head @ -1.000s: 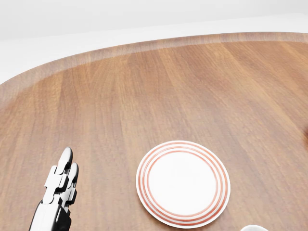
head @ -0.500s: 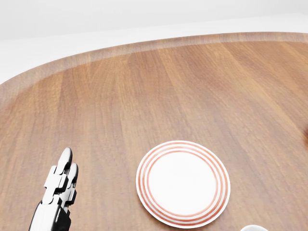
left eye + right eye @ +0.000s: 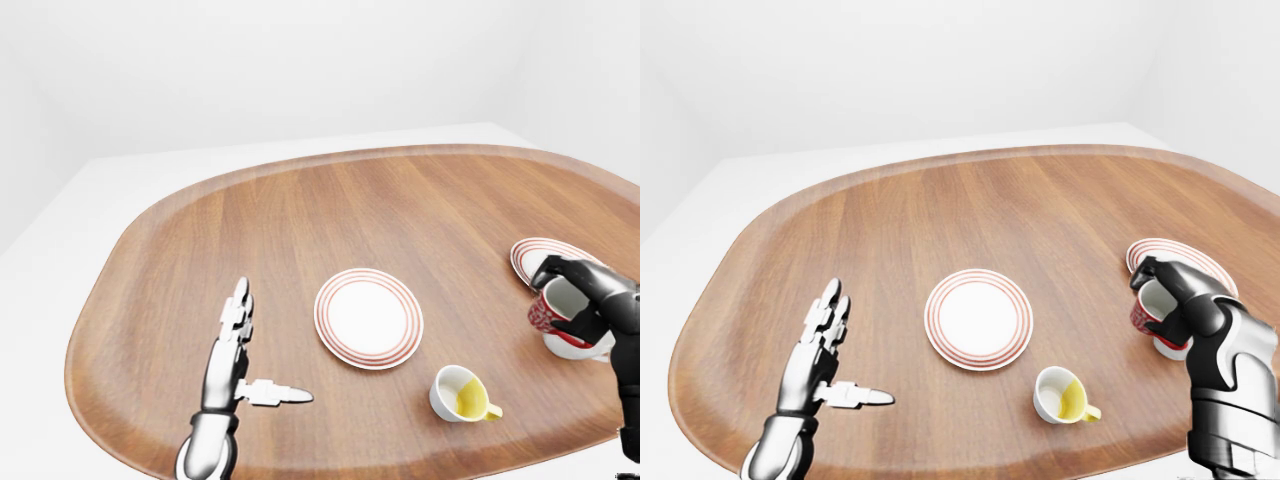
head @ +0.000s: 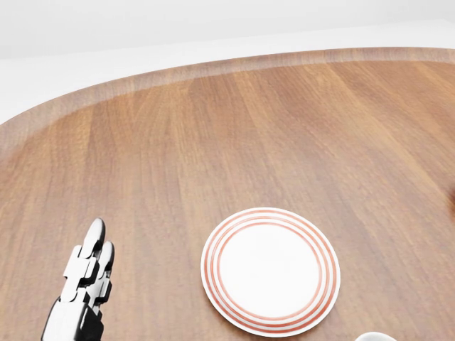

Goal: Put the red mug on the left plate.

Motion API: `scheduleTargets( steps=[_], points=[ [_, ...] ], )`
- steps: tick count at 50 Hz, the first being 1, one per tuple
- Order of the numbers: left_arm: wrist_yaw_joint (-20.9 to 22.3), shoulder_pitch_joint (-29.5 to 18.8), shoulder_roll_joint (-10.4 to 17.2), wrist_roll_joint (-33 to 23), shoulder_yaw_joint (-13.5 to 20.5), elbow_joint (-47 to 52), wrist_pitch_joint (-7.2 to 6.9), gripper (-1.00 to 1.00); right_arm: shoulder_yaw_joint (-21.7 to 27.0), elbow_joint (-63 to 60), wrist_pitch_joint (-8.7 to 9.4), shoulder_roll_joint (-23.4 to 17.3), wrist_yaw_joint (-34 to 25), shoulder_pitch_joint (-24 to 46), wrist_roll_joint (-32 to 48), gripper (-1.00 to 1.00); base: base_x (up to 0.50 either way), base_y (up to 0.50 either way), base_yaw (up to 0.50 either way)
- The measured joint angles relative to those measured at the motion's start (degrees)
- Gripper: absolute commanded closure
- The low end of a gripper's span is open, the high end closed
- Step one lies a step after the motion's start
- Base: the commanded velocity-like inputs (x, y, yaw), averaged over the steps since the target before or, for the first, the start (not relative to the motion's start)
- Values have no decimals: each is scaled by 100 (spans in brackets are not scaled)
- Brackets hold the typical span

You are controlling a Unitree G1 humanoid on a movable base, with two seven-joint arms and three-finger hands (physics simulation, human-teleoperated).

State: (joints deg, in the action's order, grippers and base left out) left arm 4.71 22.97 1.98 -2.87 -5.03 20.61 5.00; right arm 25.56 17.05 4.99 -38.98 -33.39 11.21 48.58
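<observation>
The red mug point(image 3: 1145, 310) is in my right hand point(image 3: 1160, 292), whose fingers close round it, at the right of the right-eye view. It hangs tilted just above the table, by the near edge of the right plate point(image 3: 1185, 258). The left plate point(image 3: 978, 318), white with red rings, lies bare in the middle of the table, well to the left of the mug; it also shows in the head view point(image 4: 270, 270). My left hand point(image 3: 250, 350) is open and empty, fingers stretched flat, to the left of that plate.
A white mug with a yellow inside point(image 3: 460, 393) stands between the left plate and my right hand, near the table's near edge. A white piece with a red edge point(image 3: 578, 346) shows just under my right hand. The wooden table point(image 3: 300, 220) is oval.
In the head view my left hand has sunk very slightly. The plate and the camera have not moved.
</observation>
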Motion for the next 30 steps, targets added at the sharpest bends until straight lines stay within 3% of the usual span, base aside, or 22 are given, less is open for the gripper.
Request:
scheduleTargets(
  steps=[8,14,22,30],
  points=[
    [21,3,-11,25,34,-12,0,-100,-676,177,0,213,172,1513,503,100,0,0,0],
    [42,6,-18,50,63,-31,0,-100,-1253,1178,0,615,832,2832,628,100,0,0,0],
    [80,20,-28,78,93,-54,0,-100,-1977,3246,1,1509,2294,4374,670,100,0,0,0],
    [104,6,-40,101,120,-89,0,-100,-2557,4615,1,2516,3318,5151,832,100,0,0,0]
  ],
)
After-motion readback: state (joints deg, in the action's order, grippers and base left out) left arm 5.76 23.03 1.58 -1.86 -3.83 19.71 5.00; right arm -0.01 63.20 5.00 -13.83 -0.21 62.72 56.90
